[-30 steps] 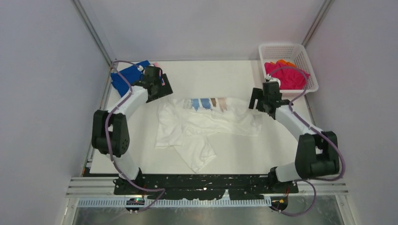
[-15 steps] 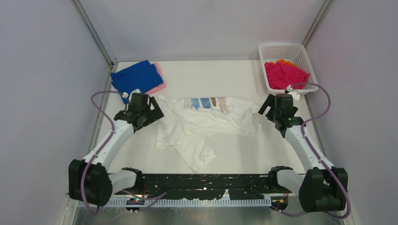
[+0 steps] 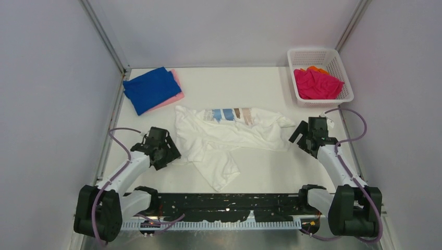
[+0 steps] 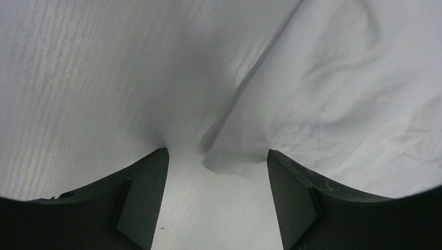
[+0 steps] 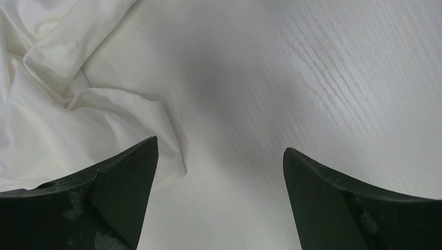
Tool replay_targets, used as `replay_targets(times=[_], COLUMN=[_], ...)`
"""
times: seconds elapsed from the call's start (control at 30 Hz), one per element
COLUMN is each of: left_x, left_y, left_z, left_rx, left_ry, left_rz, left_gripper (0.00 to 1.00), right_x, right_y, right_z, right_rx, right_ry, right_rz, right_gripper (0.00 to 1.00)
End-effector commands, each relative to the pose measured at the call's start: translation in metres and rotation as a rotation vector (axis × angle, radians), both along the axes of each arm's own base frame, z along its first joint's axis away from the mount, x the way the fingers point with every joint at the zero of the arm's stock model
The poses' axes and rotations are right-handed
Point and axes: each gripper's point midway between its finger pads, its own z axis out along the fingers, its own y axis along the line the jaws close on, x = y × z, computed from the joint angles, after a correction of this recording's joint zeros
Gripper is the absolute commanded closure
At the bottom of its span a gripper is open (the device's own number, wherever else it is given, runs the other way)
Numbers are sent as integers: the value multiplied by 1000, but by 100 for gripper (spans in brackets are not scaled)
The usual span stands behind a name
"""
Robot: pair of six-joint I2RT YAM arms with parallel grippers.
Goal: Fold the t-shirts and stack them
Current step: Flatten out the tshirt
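Lying rumpled, soft white t-shirt (image 3: 225,139), grained table (image 3: 245,88)

White t-shirt (image 3: 229,139) bears blue-brown bars; blue shirt (image 3: 151,88), pink shirt (image 3: 179,95), magenta shirt (image 3: 315,85), orange shirt (image 3: 317,69).

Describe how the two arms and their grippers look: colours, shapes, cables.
Both the left arm and the right arm have white tube-like links joined by bulky black joints. A thin purple cable loops loosely along each. The left gripper and right gripper each end in two dark, wedge-shaped fingers; the right one's look scuffed.
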Motion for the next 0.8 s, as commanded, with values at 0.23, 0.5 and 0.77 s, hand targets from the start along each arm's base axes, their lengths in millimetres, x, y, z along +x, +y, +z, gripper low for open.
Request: replay_targets(times=[0.23, 0.5, 0.77], left_x=[8, 17, 18], left_y=[-35, -23, -22], left_z=[-16, -6, 7], left_rx=[-58, 11, -5], left_ry=[26, -34, -132], left_rz=[-105, -106, -110], left_gripper=[70, 100, 100], right_x=[-1, 12, 32], right_y=[4, 25, 37], right_z=[-13, -18, -15], right_rx=[35, 128, 193], right_ry=[24, 6, -37], right_rz=[-6, 80, 72], right_gripper=[17, 30, 36])
